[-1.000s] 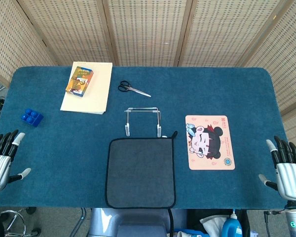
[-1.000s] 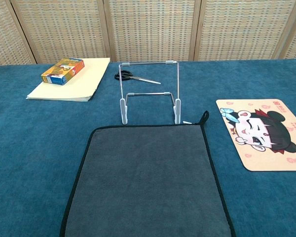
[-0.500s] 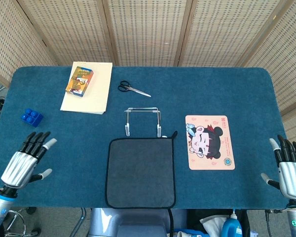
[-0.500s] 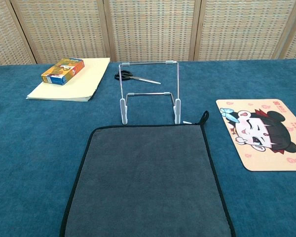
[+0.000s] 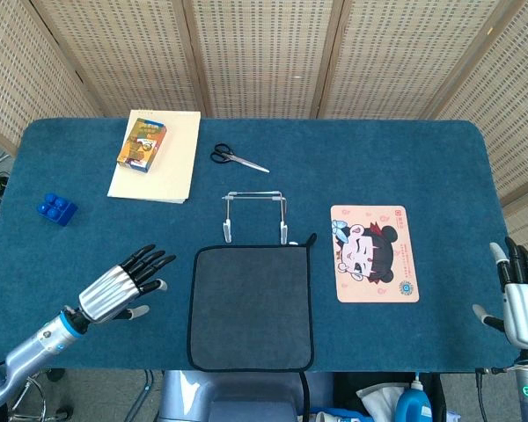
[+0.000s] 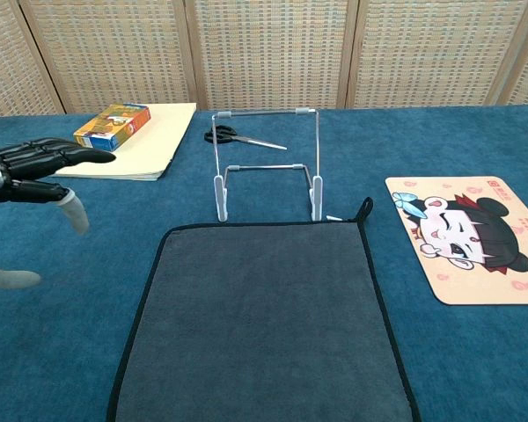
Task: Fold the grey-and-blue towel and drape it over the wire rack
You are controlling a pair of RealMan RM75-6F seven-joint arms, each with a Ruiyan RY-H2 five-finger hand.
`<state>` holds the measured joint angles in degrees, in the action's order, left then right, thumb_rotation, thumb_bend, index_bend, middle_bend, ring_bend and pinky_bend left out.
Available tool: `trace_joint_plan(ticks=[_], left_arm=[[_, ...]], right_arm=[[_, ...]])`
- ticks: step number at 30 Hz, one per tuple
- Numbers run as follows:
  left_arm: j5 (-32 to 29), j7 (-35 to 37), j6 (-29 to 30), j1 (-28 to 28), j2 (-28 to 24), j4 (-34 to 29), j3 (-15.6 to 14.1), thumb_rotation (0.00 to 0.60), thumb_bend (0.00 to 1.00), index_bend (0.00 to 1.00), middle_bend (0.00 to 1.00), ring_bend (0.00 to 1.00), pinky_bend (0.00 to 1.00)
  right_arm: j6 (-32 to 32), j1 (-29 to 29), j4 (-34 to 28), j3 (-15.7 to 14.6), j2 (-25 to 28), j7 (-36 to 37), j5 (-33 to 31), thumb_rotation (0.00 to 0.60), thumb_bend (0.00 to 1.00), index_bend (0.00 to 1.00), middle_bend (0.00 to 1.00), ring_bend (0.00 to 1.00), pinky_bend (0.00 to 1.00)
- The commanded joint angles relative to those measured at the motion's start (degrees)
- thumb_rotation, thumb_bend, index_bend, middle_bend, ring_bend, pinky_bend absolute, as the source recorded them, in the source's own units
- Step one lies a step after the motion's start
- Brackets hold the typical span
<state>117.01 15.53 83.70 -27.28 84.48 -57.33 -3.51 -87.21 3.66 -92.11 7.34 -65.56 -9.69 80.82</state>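
The grey towel (image 5: 251,303) with its dark border lies flat and unfolded at the table's near edge; in the chest view the towel (image 6: 264,316) fills the foreground. Just behind it stands the wire rack (image 5: 255,214), upright, the same rack (image 6: 266,163) in the chest view. My left hand (image 5: 123,286) hovers open to the left of the towel, fingers spread and pointing toward it; the chest view shows this left hand (image 6: 31,171) at the left edge. My right hand (image 5: 524,299) stays open at the far right table edge, holding nothing.
A cartoon mouse pad (image 5: 374,253) lies right of the towel. Scissors (image 5: 238,158) sit behind the rack. A small box (image 5: 142,143) rests on a cream folder (image 5: 157,158) at the back left. A blue block (image 5: 55,209) sits near the left edge.
My left hand has swung in from the left table edge toward the towel and entered the chest view. My right hand has drifted slightly outward.
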Motion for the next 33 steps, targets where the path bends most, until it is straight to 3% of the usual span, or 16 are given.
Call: trace_joint_plan(ticks=[1,17,33], left_arm=[[0.8,-0.1,-0.3,-2.0,3.1,3.1,-0.3,0.600,0.20,0.39,0.00,0.00,0.00],[1.4,1.0,0.0,-5.0,15.2,18.0,-4.2,0.600,0.23,0.44,0.00,0.00,0.00],[-0.9,0.1,0.0,-7.2,19.6,25.0,-6.9,0.600,0.23,0.44,0.00,0.00,0.00]], right_arm=[[0.0,-0.1,-0.1,0.2,0.2,0.2,-0.3,0.600,0.00,0.00,0.00,0.00,0.00],[1.1,0.1,-0.1,0.0,0.8,1.0,-0.9,0.600,0.00,0.00,0.00,0.00,0.00],[1.5,0.1,0.0,0.2,1.2,1.9,-1.6,0.600,0.00,0.00,0.00,0.00,0.00]])
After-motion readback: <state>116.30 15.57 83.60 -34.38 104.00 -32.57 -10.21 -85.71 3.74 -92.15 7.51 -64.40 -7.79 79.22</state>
